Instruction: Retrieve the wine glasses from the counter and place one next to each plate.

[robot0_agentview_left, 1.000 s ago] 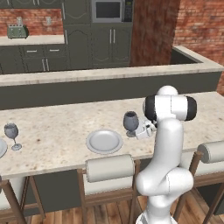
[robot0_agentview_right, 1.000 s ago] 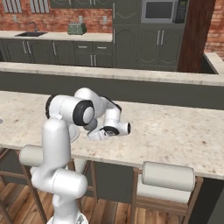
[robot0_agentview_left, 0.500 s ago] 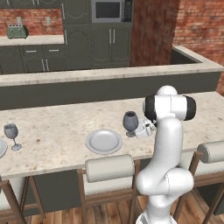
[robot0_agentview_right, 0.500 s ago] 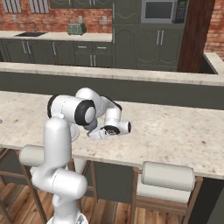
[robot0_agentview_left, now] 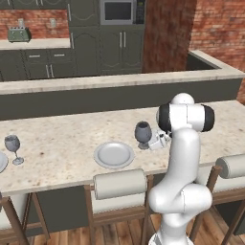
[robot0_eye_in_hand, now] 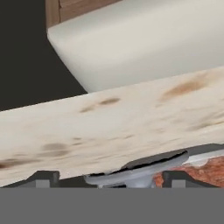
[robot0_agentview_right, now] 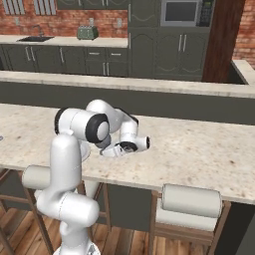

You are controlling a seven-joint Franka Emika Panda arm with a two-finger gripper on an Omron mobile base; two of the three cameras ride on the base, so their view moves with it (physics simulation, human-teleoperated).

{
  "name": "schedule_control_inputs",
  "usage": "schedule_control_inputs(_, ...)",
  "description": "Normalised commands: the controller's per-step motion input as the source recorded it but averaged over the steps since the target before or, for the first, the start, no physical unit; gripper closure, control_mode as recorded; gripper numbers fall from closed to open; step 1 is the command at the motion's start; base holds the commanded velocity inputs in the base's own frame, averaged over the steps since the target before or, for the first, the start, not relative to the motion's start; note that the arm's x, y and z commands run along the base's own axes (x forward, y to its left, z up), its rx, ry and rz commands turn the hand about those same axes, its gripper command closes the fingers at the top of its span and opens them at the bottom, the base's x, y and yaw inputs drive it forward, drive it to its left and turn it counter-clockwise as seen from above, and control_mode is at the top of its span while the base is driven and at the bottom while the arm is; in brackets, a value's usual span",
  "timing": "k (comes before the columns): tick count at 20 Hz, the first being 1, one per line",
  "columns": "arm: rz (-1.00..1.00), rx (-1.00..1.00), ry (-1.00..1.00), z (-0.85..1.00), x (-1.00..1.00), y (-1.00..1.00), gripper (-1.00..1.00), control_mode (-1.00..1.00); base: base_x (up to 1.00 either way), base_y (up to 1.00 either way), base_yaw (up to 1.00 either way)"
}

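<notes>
- Hand view: the two dark fingertips (robot0_eye_in_hand: 43,178) are seen spread wide apart, with the round foot of a glass between them, close to the camera; no pinch on it can be made out.
- In the left base view the gripper (robot0_agentview_left: 154,141) is held low over the bar top (robot0_agentview_left: 62,143), just beside the squat dark wine glass (robot0_agentview_left: 142,134), which stands upright on the top.
- Whether the fingers touch that glass cannot be told from the base views.
- A round pale grey plate (robot0_agentview_left: 114,154) lies flat just to the left of the squat dark wine glass, near the front edge of the bar top.
- A slimmer, clearer wine glass (robot0_agentview_left: 13,148) stands upright far to the left on the same top, just beside the rim of a second plate (robot0_agentview_left: 2,161) cut off by the picture's edge.
- In the right base view the gripper (robot0_agentview_right: 113,150) is seen behind the arm's elbow, low on the bar top.
- Padded stools (robot0_agentview_left: 119,183) are tucked under the bar's front edge.
- The counter (robot0_agentview_left: 36,44) with dark cabinets runs along the far wall, with a toaster (robot0_agentview_left: 19,34) on it.
</notes>
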Motion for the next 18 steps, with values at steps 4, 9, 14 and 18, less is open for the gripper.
schedule_control_inputs(4, 0.16, 0.0, 0.17, -0.27, -0.07, -0.2, -1.0, -1.0, 0.0, 0.0, 0.0)
schedule_control_inputs(9, 0.23, 0.0, 0.15, -0.38, -0.46, -0.05, -1.0, -1.0, 0.0, 0.0, 0.0)
schedule_control_inputs(14, 0.26, 0.0, 0.02, -0.66, -0.62, 0.0, -1.0, -1.0, 0.0, 0.0, 0.0)
schedule_control_inputs(18, 0.13, 0.0, -0.02, -0.19, -0.15, -0.07, -1.0, -1.0, 0.0, 0.0, 0.0)
